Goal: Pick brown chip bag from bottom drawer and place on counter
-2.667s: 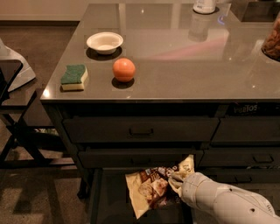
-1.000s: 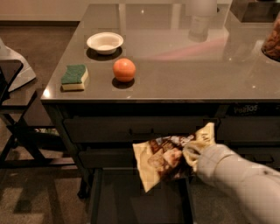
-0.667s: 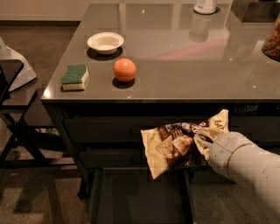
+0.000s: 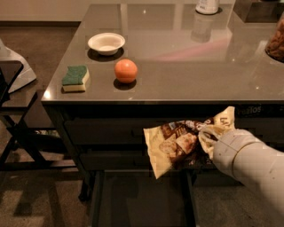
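Observation:
The brown chip bag (image 4: 175, 144), dark brown in the middle with cream-yellow ends, hangs in the air in front of the two upper drawers, below the counter's edge. My gripper (image 4: 205, 135) is shut on the bag's right part, at the end of my white arm coming in from the lower right. The bottom drawer (image 4: 142, 199) is pulled open beneath the bag, its dark interior showing nothing in it. The counter (image 4: 177, 66) is the glossy grey-brown top above the drawers.
On the counter's left part sit a white bowl (image 4: 106, 43), an orange (image 4: 126, 71) and a green-topped sponge (image 4: 75, 78). A white bottle (image 4: 207, 5) stands at the back and a brown-filled jar (image 4: 277, 42) at the right edge. A dark chair frame (image 4: 17, 115) stands left of the cabinet.
My gripper has lifted the chip bag up out of the bottom drawer and to the right, to the height of the upper drawers.

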Robot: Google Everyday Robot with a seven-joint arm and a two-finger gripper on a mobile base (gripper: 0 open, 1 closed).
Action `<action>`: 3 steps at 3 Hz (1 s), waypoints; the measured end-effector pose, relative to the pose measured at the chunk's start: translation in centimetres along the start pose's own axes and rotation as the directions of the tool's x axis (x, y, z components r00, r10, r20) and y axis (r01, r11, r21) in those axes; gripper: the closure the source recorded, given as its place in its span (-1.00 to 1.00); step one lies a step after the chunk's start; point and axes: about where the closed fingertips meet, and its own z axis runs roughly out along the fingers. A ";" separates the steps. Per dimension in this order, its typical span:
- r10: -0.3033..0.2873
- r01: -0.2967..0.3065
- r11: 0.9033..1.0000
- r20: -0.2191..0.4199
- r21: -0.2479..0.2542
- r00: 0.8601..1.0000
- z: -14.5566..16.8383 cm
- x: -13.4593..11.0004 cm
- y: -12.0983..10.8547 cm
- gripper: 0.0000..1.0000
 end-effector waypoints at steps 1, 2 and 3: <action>-0.038 0.037 0.998 0.002 0.053 0.999 -1.7 -2.2 -2.6 1.00; -0.062 0.058 0.989 0.019 0.138 0.998 -3.3 -4.2 -6.6 1.00; -0.063 0.059 0.988 0.021 0.141 0.998 -3.3 -4.4 -6.7 1.00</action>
